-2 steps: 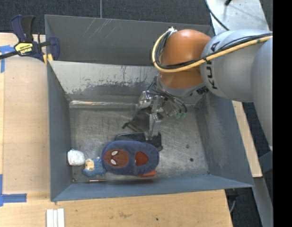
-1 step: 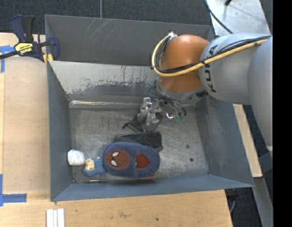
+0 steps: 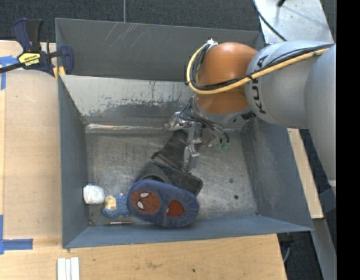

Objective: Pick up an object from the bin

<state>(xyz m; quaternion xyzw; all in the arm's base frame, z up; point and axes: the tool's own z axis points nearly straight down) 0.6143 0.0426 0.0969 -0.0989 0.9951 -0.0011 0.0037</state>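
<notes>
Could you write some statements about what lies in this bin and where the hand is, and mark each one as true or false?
1. A blue slipper lies by the front wall of the bin. True.
2. A white lump lies left of the slipper. True.
3. The hand is over the white lump. False: it is over a dark flat thing behind the slipper.
4. A small yellowish figure lies right of the slipper. False: it lies between the lump and the slipper.

a flat, oblong black thing [image 3: 175, 171] lies slanted just below the pincer [image 3: 189, 146]. its upper end sits right under it.
</notes>
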